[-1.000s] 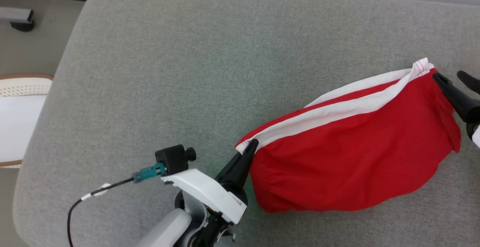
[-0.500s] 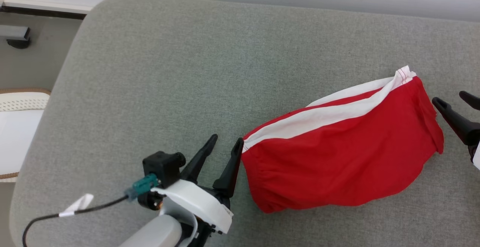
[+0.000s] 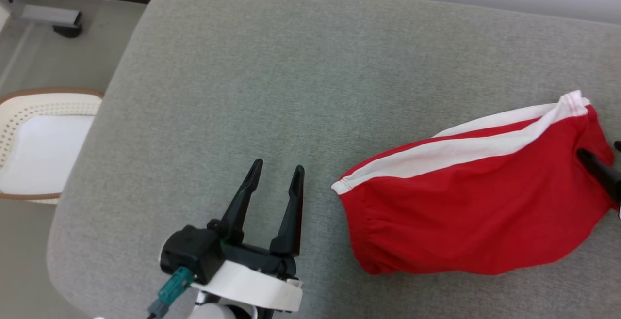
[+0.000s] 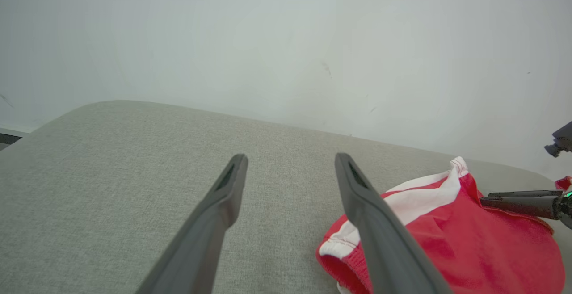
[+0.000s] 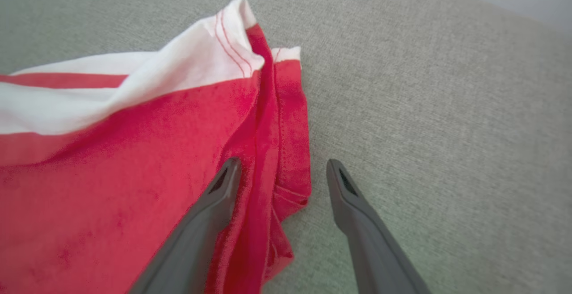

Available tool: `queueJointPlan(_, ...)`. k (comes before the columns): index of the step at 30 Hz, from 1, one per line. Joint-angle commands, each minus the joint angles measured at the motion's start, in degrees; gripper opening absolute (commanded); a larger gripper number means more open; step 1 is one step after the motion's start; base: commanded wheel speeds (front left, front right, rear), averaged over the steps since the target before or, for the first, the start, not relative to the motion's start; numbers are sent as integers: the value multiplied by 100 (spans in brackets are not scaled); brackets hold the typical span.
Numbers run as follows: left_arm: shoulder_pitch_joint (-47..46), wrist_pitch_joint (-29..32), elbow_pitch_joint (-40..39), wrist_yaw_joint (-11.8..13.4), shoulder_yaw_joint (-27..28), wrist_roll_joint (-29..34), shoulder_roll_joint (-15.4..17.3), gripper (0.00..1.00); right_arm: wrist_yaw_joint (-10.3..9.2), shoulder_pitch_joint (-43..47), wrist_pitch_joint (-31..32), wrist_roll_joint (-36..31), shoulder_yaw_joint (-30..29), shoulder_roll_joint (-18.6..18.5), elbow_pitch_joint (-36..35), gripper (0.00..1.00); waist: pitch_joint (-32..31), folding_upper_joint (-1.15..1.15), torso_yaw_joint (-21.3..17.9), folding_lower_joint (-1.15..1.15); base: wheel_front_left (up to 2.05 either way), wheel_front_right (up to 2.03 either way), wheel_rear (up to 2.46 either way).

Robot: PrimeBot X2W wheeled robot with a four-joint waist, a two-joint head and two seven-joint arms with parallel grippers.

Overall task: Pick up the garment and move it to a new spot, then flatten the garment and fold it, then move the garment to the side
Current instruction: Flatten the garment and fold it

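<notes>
Two open-fingered grippers: L gripper [image 3: 278,165] is hovering near garment [image 3: 465,212], R gripper [image 5: 282,163] is straddling its edge, both gripping nothing; I'm judging fold done, move aside pending.

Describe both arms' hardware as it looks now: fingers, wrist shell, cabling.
The left gripper has two long, tapering black fingers on a black base, backed by a white wrist shell. A black boxy camera module sits beside it with a teal connector. The right gripper has matching dark fingers, each with a slot near its tip.
</notes>
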Motion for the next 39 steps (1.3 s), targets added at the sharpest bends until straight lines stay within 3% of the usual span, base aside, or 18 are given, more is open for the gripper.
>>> queueJointPlan(1, 116, -9, -12, -67, 127, 160, -72, 100, 0, -38, 38, 5, -22, 33, 90, 100, 50, 0, 97, 0, 0, 0, 0)
queueJointPlan(10, 593, -10, 133, -711, 853, 613, -583, 100, 8, 85, 368, 656, -34, 544, 440, 100, 78, 0, 284, 0, 0, 0, 0)
queueJointPlan(11, 615, -10, 148, -760, 908, 647, -610, 100, 9, 91, 400, 701, 10, 572, 424, 49, 80, 0, 292, 0, 0, 0, 0)
queueJointPlan(12, 638, -10, 169, -809, 951, 654, -634, 100, 13, 96, 406, 716, 37, 589, 403, 15, 80, 0, 295, 0, 0, 0, 0)
queueJointPlan(13, 658, -10, 186, -859, 992, 673, -654, 100, 15, 96, 407, 739, 48, 596, 393, 0, 78, 0, 295, 0, 0, 0, 0)
queueJointPlan(19, 769, -11, 332, -1046, 1171, 888, -689, 100, 6, 45, 62, 842, -182, 599, 416, 0, 18, 0, 160, 0, 0, 0, 0)
queueJointPlan(24, 878, -11, 389, -1134, 1308, 941, -692, 100, 1, 125, -156, 1060, -367, 634, 384, 0, -142, 0, -196, 0, 0, 0, 0)
queueJointPlan(31, 955, -11, 508, -1180, 1420, 1067, -692, 100, 1, 365, -520, 1389, -786, 527, 376, 0, -301, 0, -716, 0, 0, 0, 0)
queueJointPlan(39, 999, -11, 613, -1216, 1438, 1062, -692, 100, 1, 598, -785, 1351, -1429, 404, 483, 0, -382, 0, -919, 0, 0, 0, 0)
